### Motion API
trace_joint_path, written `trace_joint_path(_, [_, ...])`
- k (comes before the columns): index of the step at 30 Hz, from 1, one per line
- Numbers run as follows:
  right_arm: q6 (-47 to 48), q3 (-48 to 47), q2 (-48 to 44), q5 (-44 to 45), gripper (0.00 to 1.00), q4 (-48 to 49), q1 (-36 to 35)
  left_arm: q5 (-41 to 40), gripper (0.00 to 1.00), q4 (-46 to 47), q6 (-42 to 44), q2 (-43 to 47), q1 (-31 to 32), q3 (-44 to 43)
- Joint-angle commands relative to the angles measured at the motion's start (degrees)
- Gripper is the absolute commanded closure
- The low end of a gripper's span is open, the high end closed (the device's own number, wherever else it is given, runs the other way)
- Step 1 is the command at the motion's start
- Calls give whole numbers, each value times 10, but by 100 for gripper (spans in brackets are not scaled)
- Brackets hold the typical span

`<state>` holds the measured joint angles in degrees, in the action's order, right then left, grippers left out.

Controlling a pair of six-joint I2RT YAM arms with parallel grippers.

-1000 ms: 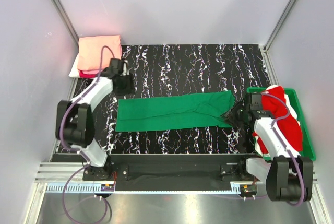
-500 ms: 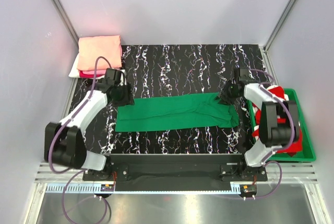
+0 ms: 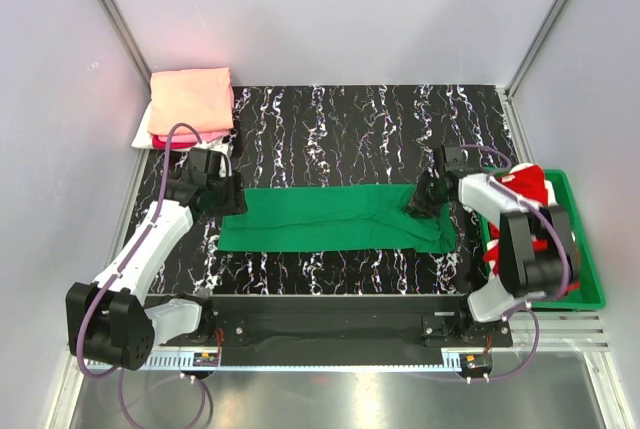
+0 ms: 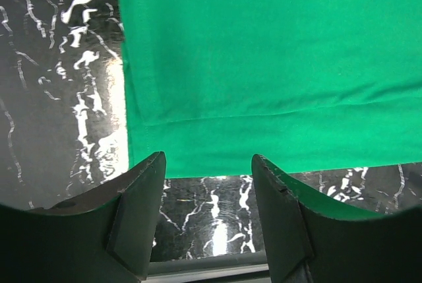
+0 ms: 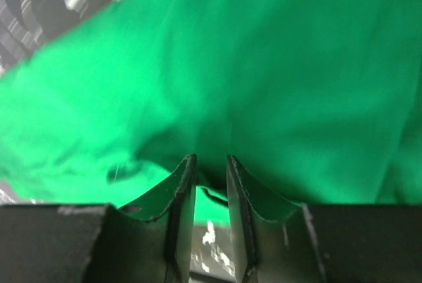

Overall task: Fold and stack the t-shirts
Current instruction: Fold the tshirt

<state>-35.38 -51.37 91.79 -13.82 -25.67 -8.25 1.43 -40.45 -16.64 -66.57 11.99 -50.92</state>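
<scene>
At the two ends of the bright green cloth t-shirt (image 3: pixel 335 217), the step in hand looked to be the cross fold, bringing one short end over the other. The left claw (image 4: pixel 208 164) hung spread over the far left corner, with the hem just beyond its tips. To do this well, it probably needed to come straight down and catch every layer at that corner, not the top one alone. The right claw (image 5: pixel 211 161) sat low at the rumpled right end, its jaws nearly together with only a slit between them. Whether any cloth was caught there I cannot tell. A firm bite through the full thickness seemed wise, and both ends should rise level so the band would not twist.

The shirt lay mid-way across the black, white-veined surface (image 3: pixel 350 119) as a long flat band. Its left end was square and smooth, its right end creased and uneven. At the far left corner sat a folded salmon-peach shirt (image 3: pixel 190 99) atop a small stack. A red shirt (image 3: pixel 545 239) lay heaped in the rigid green plastic bin (image 3: pixel 592 269) on the right.
</scene>
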Motion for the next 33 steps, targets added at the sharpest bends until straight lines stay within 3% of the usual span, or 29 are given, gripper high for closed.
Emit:
trace_joint_path(1, [9,16,-116,21,69,-25,-13,-30,41,5,12,5,0,-5])
trace_joint_path(4, [33,35,-167,15,69,-71,-13,-30,41,6,11,6,0,-4])
trace_joint_path(9, [42,98,-263,-78,68,-112,-32,-33,41,8,12,6,0,-4])
trace_joint_path(13, [-6,84,-286,-19,67,-109,-39,-27,41,11,9,-2,0,-9])
trace_joint_path(15, [6,32,-233,18,65,-98,-39,-19,41,15,7,-5,0,-8])
trace_joint_path(18, [31,-56,-123,12,55,-103,-39,-18,41,11,6,-8,0,-6])
trace_joint_path(22, [32,-102,-36,0,35,-83,-41,-18,41,10,6,11,0,1])
trace_joint_path(29, [51,-152,59,5,32,-94,-46,-18,41,9,5,18,0,1])
trace_joint_path(33, [46,-159,68,9,32,-101,-59,-18,41,10,5,23,0,1])
